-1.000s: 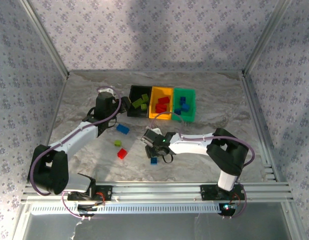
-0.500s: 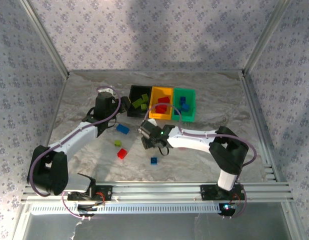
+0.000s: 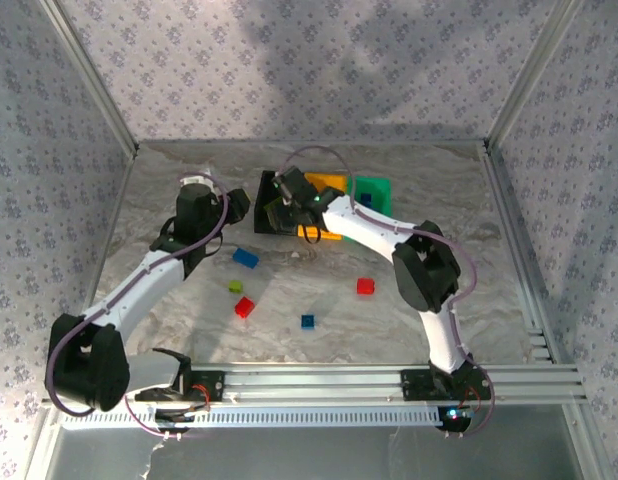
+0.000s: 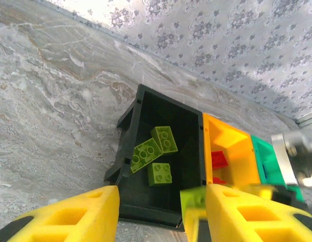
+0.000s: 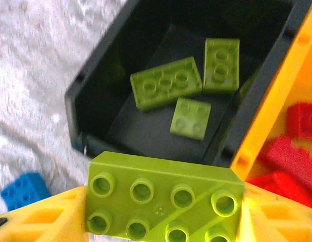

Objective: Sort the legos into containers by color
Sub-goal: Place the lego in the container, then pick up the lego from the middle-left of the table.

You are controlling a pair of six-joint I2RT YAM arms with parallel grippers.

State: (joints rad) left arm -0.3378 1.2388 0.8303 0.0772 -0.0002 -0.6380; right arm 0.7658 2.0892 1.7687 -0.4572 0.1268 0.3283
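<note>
Right gripper (image 5: 163, 204) is pinching a lime green plastic two-by-four brick (image 5: 163, 199): yellow fingers (image 5: 42, 219) are clamped on its two short ends, studs face the camera, and the jaws are partly spread to the brick's length. The brick hangs over the near rim of the black rectangular plastic bin (image 5: 95, 96). Three smaller lime green bricks (image 5: 166, 83) lie loose on the bin floor. At 3 o'clock of that bin, touching it, is the orange-yellow plastic bin (image 5: 267, 116) with red bricks (image 5: 292, 151) inside. Left gripper (image 4: 162, 194) is spread and holds nothing, with its yellow fingers (image 4: 90, 217) apart. It hovers short of the black bin's near wall and touches nothing. The left wrist view adds the whole row, with black bin (image 4: 128, 121), orange-yellow bin (image 4: 231, 151) and green plastic bin (image 4: 264, 161) side by side, plus the held brick (image 4: 192, 199) as a blur beside the left gripper's right finger. The right wrist view catches a blue brick (image 5: 24, 190) on the table at 8 o'clock of the black bin. The top view shows the grey marbled table (image 3: 439, 220) with the bins at 12 o'clock, the right gripper (image 3: 279, 208) over the black bin (image 3: 261, 180) and the left gripper (image 3: 239, 205) just at its 9 o'clock. It also shows the loose bricks: blue (image 3: 246, 258) at 9, lime (image 3: 235, 287) and red (image 3: 245, 307) at 8, blue (image 3: 307, 321) at 6, red (image 3: 365, 286) at 4.
</note>
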